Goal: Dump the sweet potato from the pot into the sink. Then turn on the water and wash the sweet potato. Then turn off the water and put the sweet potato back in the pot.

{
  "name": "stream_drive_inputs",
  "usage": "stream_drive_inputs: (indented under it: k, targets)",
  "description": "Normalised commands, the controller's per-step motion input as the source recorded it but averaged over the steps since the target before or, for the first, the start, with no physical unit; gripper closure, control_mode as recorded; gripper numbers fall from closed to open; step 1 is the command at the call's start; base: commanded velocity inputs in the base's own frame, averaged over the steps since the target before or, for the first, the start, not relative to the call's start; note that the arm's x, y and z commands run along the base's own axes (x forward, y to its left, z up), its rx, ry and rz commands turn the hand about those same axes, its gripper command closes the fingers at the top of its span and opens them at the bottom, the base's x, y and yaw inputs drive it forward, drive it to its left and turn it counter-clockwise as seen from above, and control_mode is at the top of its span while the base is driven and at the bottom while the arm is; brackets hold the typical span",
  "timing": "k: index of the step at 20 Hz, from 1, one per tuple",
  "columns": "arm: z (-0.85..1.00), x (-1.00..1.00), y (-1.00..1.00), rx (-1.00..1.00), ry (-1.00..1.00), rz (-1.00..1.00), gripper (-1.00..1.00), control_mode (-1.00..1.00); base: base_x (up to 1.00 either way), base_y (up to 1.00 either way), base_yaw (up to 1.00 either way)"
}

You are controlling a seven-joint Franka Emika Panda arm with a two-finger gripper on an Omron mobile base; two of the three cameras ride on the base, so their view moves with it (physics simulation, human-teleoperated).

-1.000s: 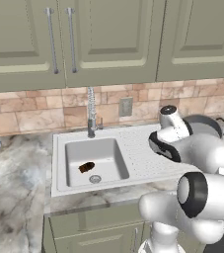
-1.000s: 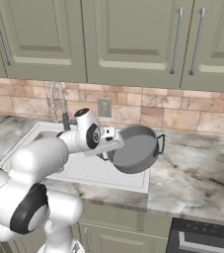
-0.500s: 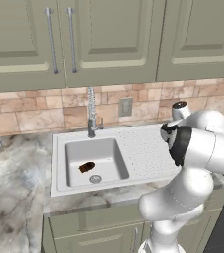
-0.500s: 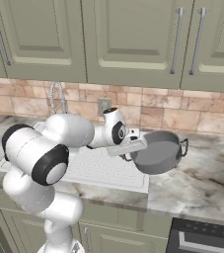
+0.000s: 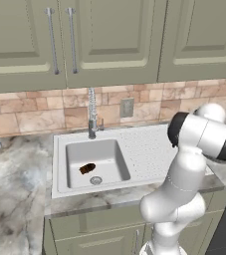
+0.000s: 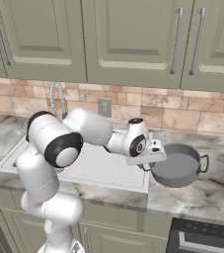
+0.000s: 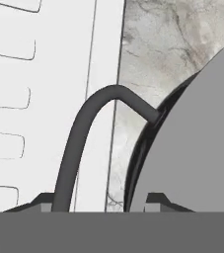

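The robot's two-finger gripper (image 6: 152,159) is sitting right at the side handle of the round shallow dark grey metal pot (image 6: 178,167), which is resting upright on the marbled grey tabletop (image 6: 217,197) just right of the drainboard. In the hand view the handle's thin dark loop (image 7: 86,131) is arching up between the two finger tips, but the tips are barely poking into the picture, so whether the jaws are clenched on the loop or released around it can't be told from here.

Handling-wise the pot is probably rigid, a bit heavy for a one-handle grab, and likely wanting to swing or tilt if it's lifted by that loop alone. The loop looks like the only sensible place to take hold, since the rim is wide and smooth. The inside is looking empty.

Further off, the small dark brown oblong sweet potato (image 5: 87,169) is lying in the light grey rectangular sink basin (image 5: 109,152), just beside the round metal drain (image 5: 95,180). It's likely firm and light, maybe slippery once wet, so pinching it across the short middle seems best.

Behind the basin the tall chrome faucet with the spring-coil neck (image 5: 91,114) is standing against the tan brick backsplash (image 5: 149,104), with no stream running. Sage-green cabinets (image 5: 114,40) are hanging above, leaving decent clearance.
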Motion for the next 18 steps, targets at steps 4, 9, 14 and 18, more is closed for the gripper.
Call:
stream_drive_inputs:
  k: [4, 9, 14, 18]
  targets:
    - [-0.44, 0.14, -0.45, 0.11, 0.0, 0.04, 1.0, -1.0, 0.0, 0.0, 0.0]
    - [-0.19, 0.18, -0.44, 0.02, 0.0, 0.02, 1.0, -1.0, 0.0, 0.0, 0.0]
    - [-0.13, 0.06, -0.32, 0.0, 0.0, 0.01, 1.0, -1.0, 0.0, 0.0, 0.0]
    - [-0.19, 0.0, -0.04, 0.0, 0.0, 0.0, -1.0, -1.0, 0.0, 0.0, 0.0]
